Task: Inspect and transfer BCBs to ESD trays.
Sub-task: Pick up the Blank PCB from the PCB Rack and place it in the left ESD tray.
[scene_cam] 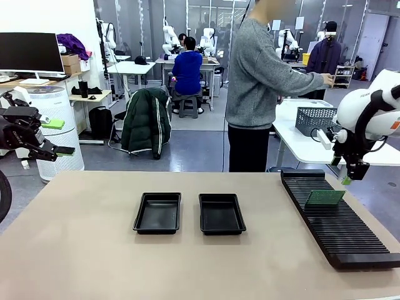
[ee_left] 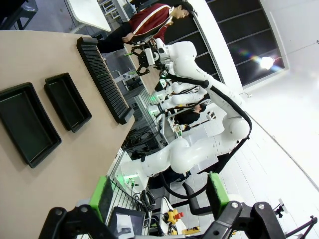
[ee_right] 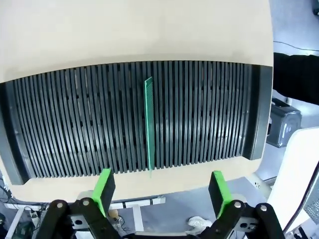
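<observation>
Right claw (ee_right: 162, 191) is held released above the upright BCB (ee_right: 148, 124) in the rack (scene_cam: 340, 234). Left claw (ee_left: 159, 191) is released by the table's (scene_cam: 75, 250) left edge.

front camera faces across the table (scene_cam: 75, 250); both wrist cameras share the rack (scene_cam: 340, 231), right one close above.

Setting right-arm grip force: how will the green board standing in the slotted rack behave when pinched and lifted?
The board looks thin, so probably light and fairly stiff, though a hard pinch may flex it. It stands on edge in one slot of the rack, so a straight lift likely frees it; a sideways pull could bind it.
</observation>
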Robot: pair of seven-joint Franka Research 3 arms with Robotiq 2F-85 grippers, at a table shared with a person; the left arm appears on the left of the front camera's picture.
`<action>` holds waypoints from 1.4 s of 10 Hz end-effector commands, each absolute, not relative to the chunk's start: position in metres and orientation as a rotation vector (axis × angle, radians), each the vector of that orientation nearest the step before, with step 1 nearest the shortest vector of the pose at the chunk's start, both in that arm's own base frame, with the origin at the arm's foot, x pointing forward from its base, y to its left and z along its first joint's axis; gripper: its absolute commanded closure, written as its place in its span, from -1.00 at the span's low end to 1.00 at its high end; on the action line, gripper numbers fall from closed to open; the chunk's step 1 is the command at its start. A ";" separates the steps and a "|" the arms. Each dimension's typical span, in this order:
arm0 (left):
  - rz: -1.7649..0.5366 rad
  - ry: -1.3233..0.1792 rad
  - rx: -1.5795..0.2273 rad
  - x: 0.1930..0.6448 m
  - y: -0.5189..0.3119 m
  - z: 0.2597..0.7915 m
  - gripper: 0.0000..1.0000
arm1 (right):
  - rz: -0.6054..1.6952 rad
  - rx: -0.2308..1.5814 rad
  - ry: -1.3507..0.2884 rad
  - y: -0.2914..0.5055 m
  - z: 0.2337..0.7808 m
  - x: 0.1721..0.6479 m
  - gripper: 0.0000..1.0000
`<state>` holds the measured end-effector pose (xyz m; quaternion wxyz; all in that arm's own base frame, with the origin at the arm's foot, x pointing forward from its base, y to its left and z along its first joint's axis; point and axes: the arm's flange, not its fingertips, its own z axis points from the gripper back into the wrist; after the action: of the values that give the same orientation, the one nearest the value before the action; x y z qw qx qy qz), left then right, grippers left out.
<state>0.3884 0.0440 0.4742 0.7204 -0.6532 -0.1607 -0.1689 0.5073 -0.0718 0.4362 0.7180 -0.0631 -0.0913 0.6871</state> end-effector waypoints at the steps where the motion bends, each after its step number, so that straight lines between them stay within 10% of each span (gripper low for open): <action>1: -0.372 -0.355 -1.444 0.387 0.046 0.475 -1.00 | 1.514 -0.186 -0.187 -0.064 0.424 0.508 -1.00; 14: -0.372 -0.355 -1.444 0.387 0.046 0.475 -1.00 | 1.515 -0.156 -0.222 -0.061 0.369 0.500 -1.00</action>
<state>0.3884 0.0440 0.4742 0.7204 -0.6532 -0.1607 -0.1689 0.4998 -0.0627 0.3759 0.7160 -0.0663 -0.0861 0.6896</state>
